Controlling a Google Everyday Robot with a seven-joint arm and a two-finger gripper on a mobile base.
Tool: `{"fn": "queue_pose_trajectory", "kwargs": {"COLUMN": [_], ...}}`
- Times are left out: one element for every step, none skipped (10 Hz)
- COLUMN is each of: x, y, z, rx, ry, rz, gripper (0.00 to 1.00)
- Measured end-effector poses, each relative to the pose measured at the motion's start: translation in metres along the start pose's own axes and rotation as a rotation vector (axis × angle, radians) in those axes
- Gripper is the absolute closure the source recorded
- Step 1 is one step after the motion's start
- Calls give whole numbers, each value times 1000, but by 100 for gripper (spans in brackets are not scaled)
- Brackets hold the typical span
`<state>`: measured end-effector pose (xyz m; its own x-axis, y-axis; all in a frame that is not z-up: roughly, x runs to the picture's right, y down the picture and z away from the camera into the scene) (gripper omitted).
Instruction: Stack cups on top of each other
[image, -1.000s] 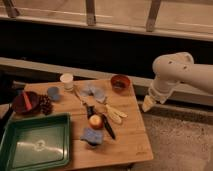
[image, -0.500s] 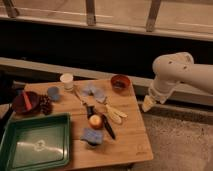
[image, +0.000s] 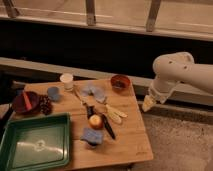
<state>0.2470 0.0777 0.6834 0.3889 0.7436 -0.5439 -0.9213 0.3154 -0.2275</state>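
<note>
Apparently nothing has changed since the earlier frames: the arm and all the things on the wooden table (image: 129, 137) are in the same places as a moment ago.

At the far left, a green tray (image: 37, 119) lies on the front corner of the table. Behind it is a dark red dish (image: 24, 103), with a dark cluster like grapes (image: 46, 104) just beside it.

Next comes the blue-grey cup (image: 53, 93). It is short and small and stands upright with its mouth up. A little to the right and further back, near the rear edge, stands the white cup (image: 66, 81). It is taller and tapered, and it is also upright. The two cups are near each other but apart, not stacked.

Further right lies a flat blue piece (image: 94, 91), and then a reddish-brown bowl (image: 120, 82) stands at the back right corner. In the middle of the table there is a round orange fruit (image: 95, 121) with a dark utensil (image: 107, 129) beside it.

Beyond the right edge of the table the gripper (image: 148, 104) hangs from the white arm (image: 172, 74) and points down. Its jaws are spread wide and hold nothing. It is well apart from both cups.
</note>
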Motion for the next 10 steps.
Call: {"fn": "queue_pose_trajectory", "kwargs": {"x": [0,0,0,0,0,0,0,0,0,-4], "y": [0,0,0,0,0,0,0,0,0,0], "z": [0,0,0,0,0,0,0,0,0,1], "rx": [0,0,0,0,0,0,0,0,6,20], "ry": [0,0,0,0,0,0,0,-1,-4,-4], "rz": [0,0,0,0,0,0,0,-1,-5,-38], "gripper": [36,36,36,36,36,36,36,36,36,36]}}
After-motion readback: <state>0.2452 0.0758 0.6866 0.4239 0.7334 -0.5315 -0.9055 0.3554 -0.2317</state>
